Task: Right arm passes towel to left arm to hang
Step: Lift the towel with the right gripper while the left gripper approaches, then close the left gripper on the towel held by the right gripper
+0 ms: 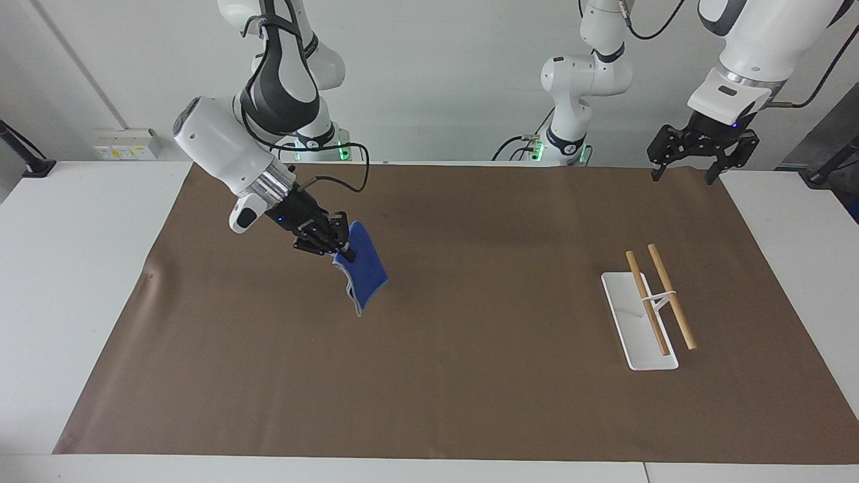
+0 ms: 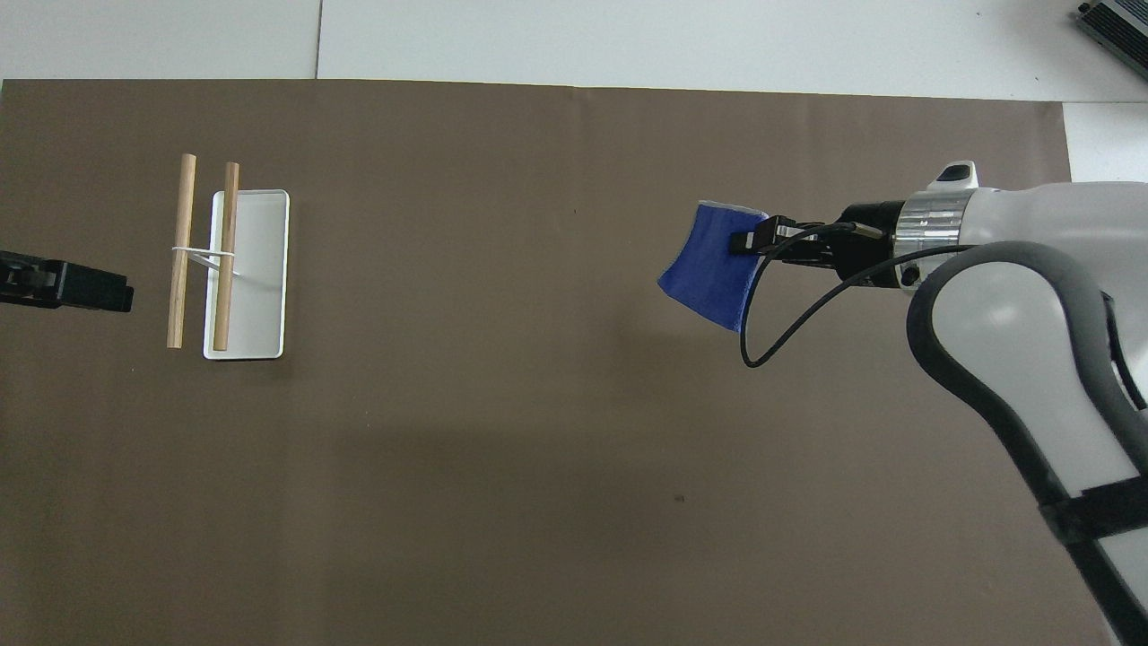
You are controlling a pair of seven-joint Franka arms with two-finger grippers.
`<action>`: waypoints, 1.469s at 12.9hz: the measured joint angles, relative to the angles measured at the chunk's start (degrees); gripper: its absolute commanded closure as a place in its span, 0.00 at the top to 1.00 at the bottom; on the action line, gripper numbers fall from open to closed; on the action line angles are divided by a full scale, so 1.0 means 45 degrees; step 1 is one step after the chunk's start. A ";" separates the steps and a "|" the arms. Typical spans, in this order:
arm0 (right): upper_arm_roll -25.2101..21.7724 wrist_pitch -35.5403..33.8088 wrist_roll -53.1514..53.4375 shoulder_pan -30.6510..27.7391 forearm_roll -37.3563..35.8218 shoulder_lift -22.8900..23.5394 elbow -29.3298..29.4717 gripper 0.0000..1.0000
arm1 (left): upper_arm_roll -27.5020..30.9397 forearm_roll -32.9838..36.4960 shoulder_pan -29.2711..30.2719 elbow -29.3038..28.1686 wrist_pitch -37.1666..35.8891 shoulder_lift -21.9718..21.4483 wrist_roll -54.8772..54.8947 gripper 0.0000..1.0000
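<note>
Over the mat (image 1: 470, 376); right gripper (image 1: 335, 247) pinches towel (image 1: 366, 268); hanging long-axis down

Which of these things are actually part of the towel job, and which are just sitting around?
Part of the job:
- towel, hanging in the air from the right claw
- left claw, open, waiting over the middle of the mat's edge at its own end
- rack with two wooden bars

Just there:
- brown mat
- white table
</note>
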 measured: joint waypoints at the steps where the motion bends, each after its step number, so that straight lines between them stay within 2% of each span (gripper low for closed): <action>1: 0.0058 -0.0184 -0.0127 0.0007 0.1098 -0.0001 0.0035 0.00 | -0.0003 -0.0002 -0.0004 0.0000 0.0000 0.0000 0.0000 1.00; 4: 0.0546 -0.0394 -0.0193 0.0029 0.3490 -0.0010 0.0141 0.00 | -0.0016 -0.0003 -0.0008 0.0000 0.0002 0.0000 0.0014 1.00; 8: 0.1882 -0.0385 -0.0309 0.0088 0.6568 -0.0075 0.0226 0.00 | -0.0084 -0.0017 -0.0133 -0.0143 0.0073 -0.0074 -0.0402 1.00; 11: 0.2439 -0.0189 -0.0588 0.0280 0.8847 -0.0184 0.0241 0.00 | -0.0161 -0.0751 -0.0546 -0.0663 0.0383 -0.0293 -0.2270 1.00; 13: 0.2484 0.0584 -0.0665 0.0997 1.0134 -0.0200 0.0248 0.00 | -0.0189 -0.1605 -0.0827 -0.1059 0.0458 -0.0468 -0.4247 1.00; 16: 0.2524 0.1541 -0.1097 0.1959 1.1122 -0.0202 0.0248 0.00 | -0.0193 -0.3477 -0.0971 -0.2040 0.1267 -0.0841 -0.6717 1.00; 19: 0.2501 0.1548 -0.1126 0.1919 1.1128 -0.0202 0.0248 0.00 | -0.0207 -0.4917 -0.0976 -0.2962 0.2301 -0.1160 -0.9185 1.00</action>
